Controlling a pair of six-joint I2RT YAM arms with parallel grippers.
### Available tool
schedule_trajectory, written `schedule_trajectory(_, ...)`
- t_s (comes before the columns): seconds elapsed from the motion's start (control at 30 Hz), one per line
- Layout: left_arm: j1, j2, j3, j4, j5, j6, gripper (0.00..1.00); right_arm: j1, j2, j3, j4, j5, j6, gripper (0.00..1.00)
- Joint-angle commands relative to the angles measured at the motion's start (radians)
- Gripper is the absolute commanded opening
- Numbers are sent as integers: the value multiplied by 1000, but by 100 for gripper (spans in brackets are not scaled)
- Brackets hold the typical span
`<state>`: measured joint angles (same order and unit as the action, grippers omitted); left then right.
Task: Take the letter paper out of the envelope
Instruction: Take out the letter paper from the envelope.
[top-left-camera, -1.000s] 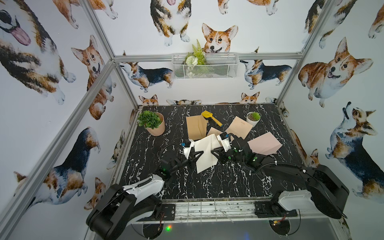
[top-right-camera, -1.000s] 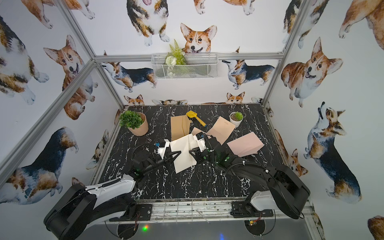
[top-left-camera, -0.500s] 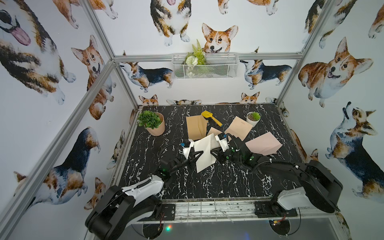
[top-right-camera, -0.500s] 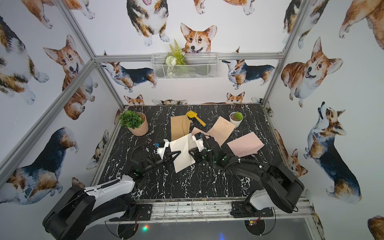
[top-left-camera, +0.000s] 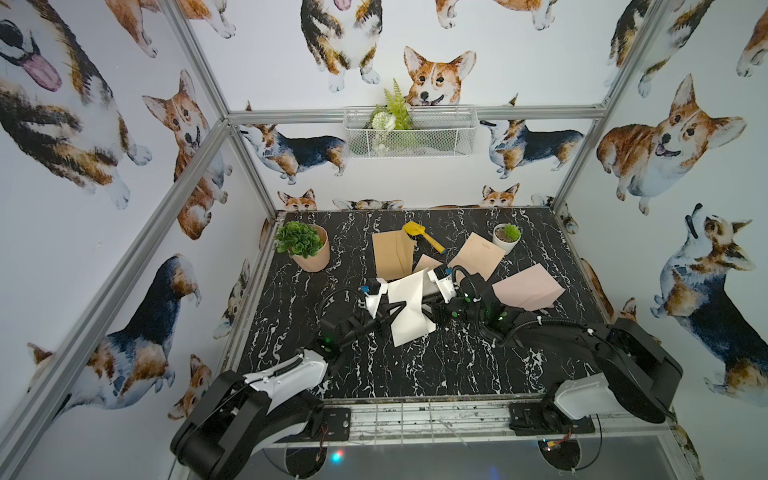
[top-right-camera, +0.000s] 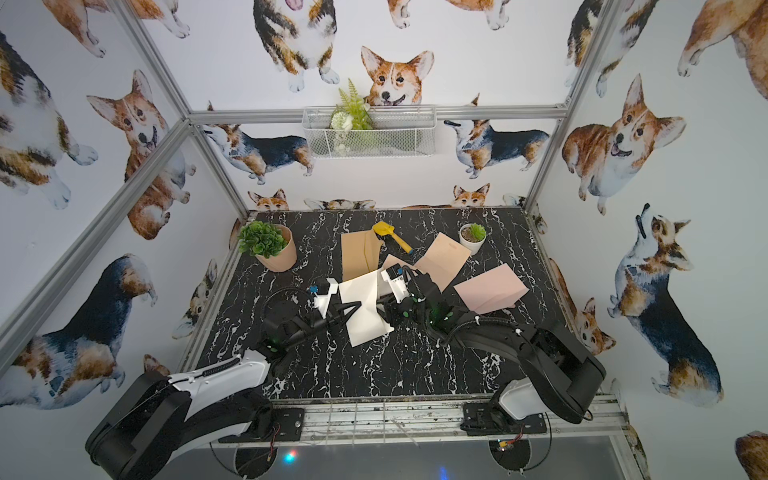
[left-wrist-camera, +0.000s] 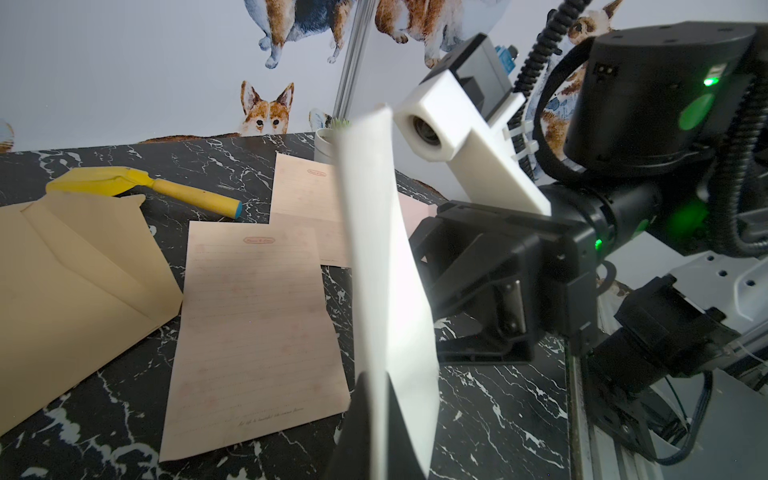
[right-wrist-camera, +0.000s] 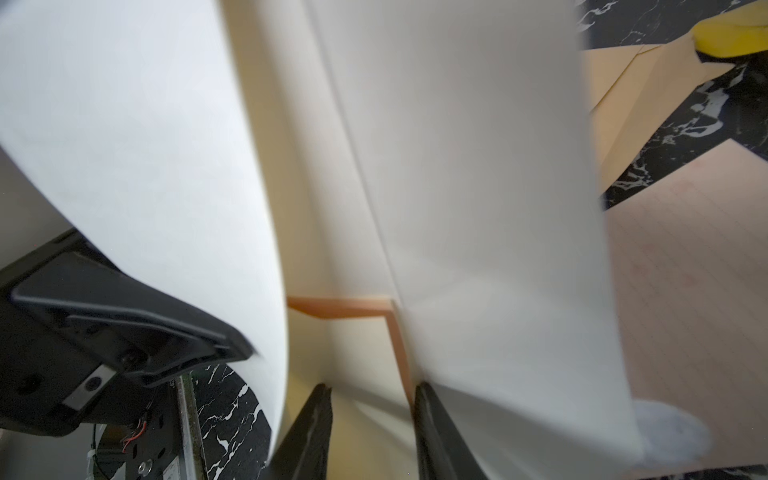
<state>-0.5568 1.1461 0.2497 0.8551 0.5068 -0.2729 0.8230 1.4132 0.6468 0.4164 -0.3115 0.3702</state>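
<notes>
A white envelope (top-left-camera: 409, 307) (top-right-camera: 363, 307) is held up off the black marble table, mid-table, in both top views. My left gripper (top-left-camera: 395, 311) (left-wrist-camera: 374, 419) is shut on its edge from the left; the left wrist view shows the envelope (left-wrist-camera: 382, 249) edge-on. My right gripper (top-left-camera: 428, 309) (right-wrist-camera: 372, 399) is at the envelope's right side, its jaws apart inside the open mouth. There a cream sheet with a tan edge, the letter paper (right-wrist-camera: 353, 345), lies between the jaws, unclamped. The envelope's white walls (right-wrist-camera: 478, 166) fill the right wrist view.
Behind the envelope lie a tan envelope (top-left-camera: 392, 255), a yellow scoop (top-left-camera: 422, 235), loose pinkish letter sheets (top-left-camera: 476, 255) (left-wrist-camera: 253, 324) and a pink envelope (top-left-camera: 525, 286). A potted plant (top-left-camera: 307, 247) stands back left, a small white pot (top-left-camera: 507, 237) back right.
The right gripper's jaws have spread apart. The right arm has shifted a little towards the envelope. The left gripper has kept its hold in place.
</notes>
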Motion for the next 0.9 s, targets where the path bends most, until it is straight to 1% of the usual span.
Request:
schedule_trajectory(0.0,-2,8,2,43,7,0,0,4,-6,-7,90,-97,-5,38)
schedule_trajectory(0.1,-2,15,3,43,6,0,0,4,-16,-15,91,-93,-5,37)
schedule_trajectory(0.23,-2,19,3,44,1,1,0,4,-35,-29,89,-75,-6,28)
schedule_trajectory(0.4,-2,24,3,45,-2,2,0,4,-64,-52,84,-47,-7,20)
schedule_trajectory(0.7,-2,16,0,43,-17,1,0,3,-121,-88,50,2,-23,8)
schedule_trajectory(0.73,-2,12,-1,43,-20,1,0,2,-128,-91,47,9,-25,8)
schedule_trajectory(0.8,-2,4,-5,41,-29,1,5,2,-140,-100,42,25,-28,7)
schedule_trajectory(0.87,-2,-5,-8,34,-34,2,7,3,-153,-109,40,37,-28,6)
